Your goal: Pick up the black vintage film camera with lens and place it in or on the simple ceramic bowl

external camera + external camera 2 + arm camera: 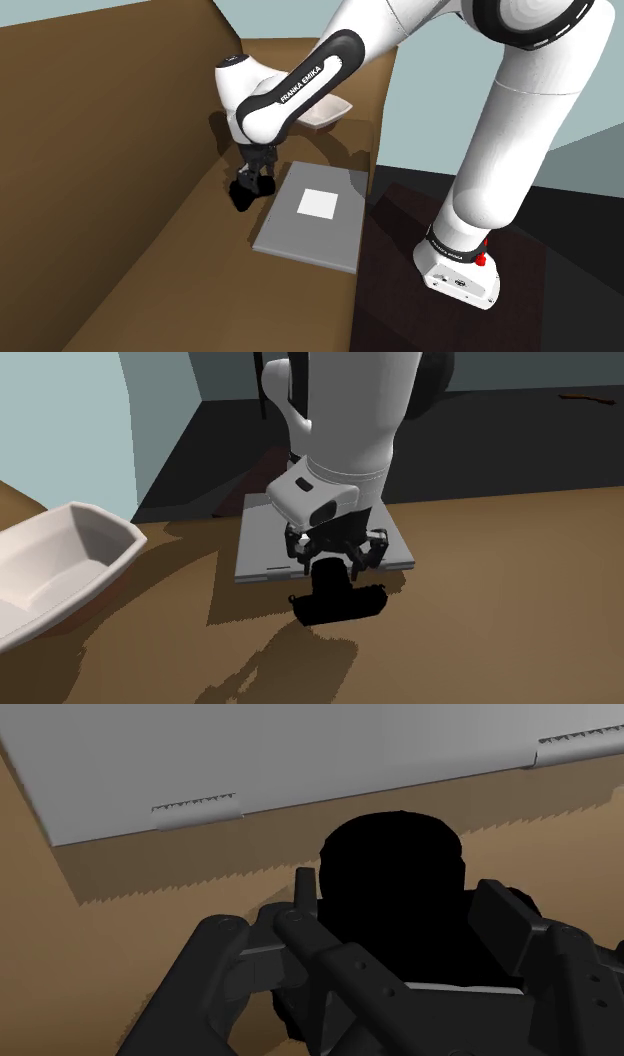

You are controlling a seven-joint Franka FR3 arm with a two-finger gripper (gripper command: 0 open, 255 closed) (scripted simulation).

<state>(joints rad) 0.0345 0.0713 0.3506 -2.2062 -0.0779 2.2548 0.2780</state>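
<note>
the end effector (335, 564) is clenched on the black film camera (338, 602), low on the brown surface (480, 642). the white bowl (105, 542) lies well apart, off toward the second exterior view's left.

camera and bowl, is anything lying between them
Nothing. In the second exterior view only bare brown surface, crossed by shadows, stretches from the black camera to the white bowl.
</note>
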